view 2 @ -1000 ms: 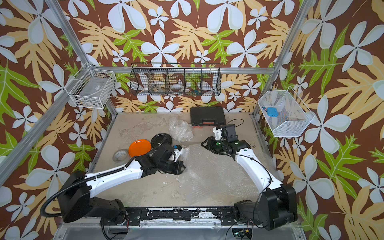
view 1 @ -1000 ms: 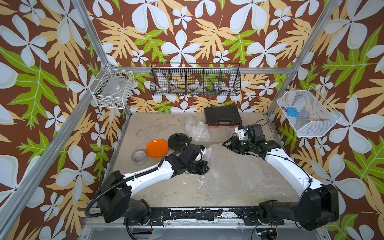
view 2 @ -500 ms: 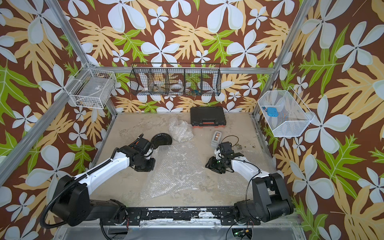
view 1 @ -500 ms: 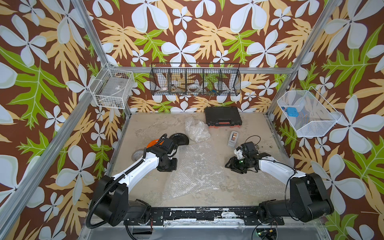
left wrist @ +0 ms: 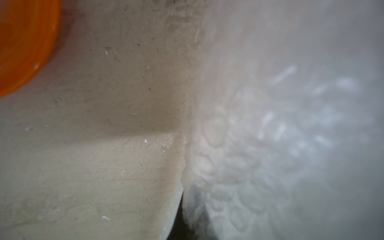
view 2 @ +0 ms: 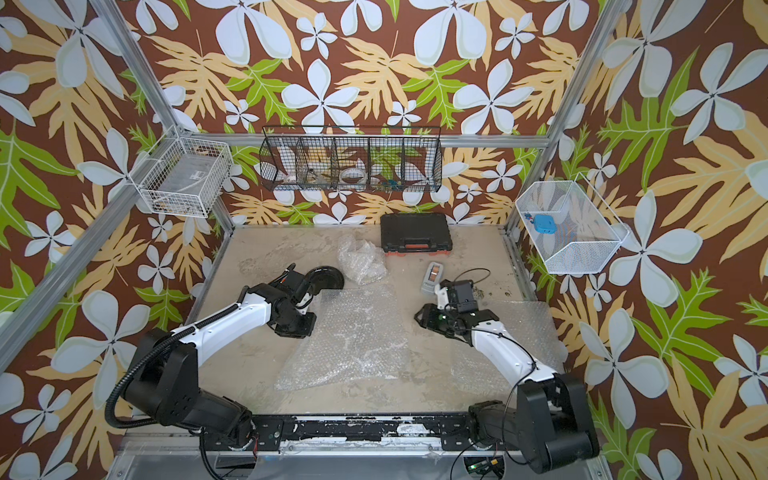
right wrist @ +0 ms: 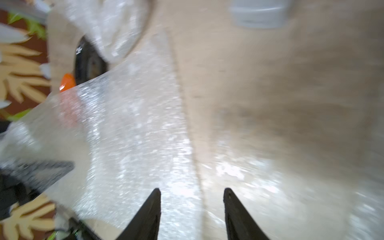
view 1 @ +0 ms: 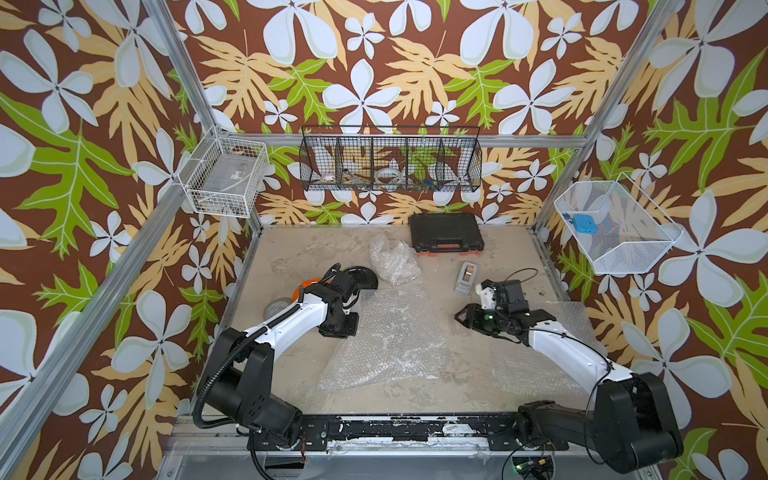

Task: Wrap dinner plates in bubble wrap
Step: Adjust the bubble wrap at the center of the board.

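Holding a sheet by its edge, plates unwrapped

Across the middle of the table (view 1: pixel 511 266) lies the bubble wrap sheet (view 1: pixel 390 336), spread flat and crinkled. At its left edge the left gripper (view 1: pixel 338 328) is closed, seemingly pinching the wrap, though its wrist view is too blurred to be sure. The right gripper (right wrist: pixel 192 190) hangs over the sheet's right edge, jaws apart and empty. Behind the left arm sit the black plate (view 1: pixel 365 278) and, mostly hidden, the orange plate (left wrist: pixel 20 45), both bare.
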`<state>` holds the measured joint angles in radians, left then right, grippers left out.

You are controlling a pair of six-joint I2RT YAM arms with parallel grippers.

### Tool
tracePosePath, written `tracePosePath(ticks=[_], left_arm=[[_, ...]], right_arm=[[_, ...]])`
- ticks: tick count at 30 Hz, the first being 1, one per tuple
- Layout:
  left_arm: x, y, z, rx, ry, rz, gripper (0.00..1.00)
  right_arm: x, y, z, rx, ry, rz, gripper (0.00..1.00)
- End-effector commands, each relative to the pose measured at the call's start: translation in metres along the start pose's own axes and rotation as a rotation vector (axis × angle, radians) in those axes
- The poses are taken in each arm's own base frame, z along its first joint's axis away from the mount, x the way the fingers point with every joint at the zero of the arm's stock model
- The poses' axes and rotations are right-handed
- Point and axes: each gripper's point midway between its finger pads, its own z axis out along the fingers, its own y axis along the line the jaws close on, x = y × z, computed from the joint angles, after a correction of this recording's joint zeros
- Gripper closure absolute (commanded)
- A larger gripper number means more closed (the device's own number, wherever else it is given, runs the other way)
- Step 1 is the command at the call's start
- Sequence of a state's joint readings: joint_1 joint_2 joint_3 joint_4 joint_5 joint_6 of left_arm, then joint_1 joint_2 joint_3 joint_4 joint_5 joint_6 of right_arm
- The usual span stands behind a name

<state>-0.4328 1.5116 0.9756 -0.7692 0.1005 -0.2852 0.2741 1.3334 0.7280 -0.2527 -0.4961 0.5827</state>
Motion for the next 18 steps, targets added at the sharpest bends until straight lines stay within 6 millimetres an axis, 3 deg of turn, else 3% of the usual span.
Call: tracePosePath(ticks=[1, 4, 6, 9, 12, 15, 18], left_arm=[[0.003, -0.005, 0.003, 0.034, 0.013, 0.008, 0.98], [0.004, -0.011, 0.002, 0.072, 0.012, 0.006, 0.98], [0.008, -0.017, 0.002, 0.109, 0.022, 0.000, 0.97], [0.015, -0.023, 0.006, 0.152, 0.044, -0.005, 0.96], [0.019, -0.017, 0.011, 0.127, 0.060, -0.015, 0.95], [0.020, -0.007, 0.017, 0.075, 0.059, -0.036, 0.93], [0.016, -0.004, 0.021, 0.052, 0.056, -0.048, 0.88]], right_arm=[[0.018, 0.047, 0.028, -0.152, 0.135, -0.078, 0.52], [0.043, 0.039, 0.055, -0.082, 0.245, -0.087, 0.54], [0.059, 0.012, 0.060, 0.016, 0.290, -0.042, 0.54], [0.089, -0.026, 0.050, 0.166, 0.340, 0.004, 0.54], [0.111, -0.045, 0.030, 0.228, 0.345, 0.029, 0.53], [0.114, -0.054, 0.016, 0.288, 0.327, 0.019, 0.52], [0.105, -0.049, 0.010, 0.310, 0.315, -0.001, 0.52]])
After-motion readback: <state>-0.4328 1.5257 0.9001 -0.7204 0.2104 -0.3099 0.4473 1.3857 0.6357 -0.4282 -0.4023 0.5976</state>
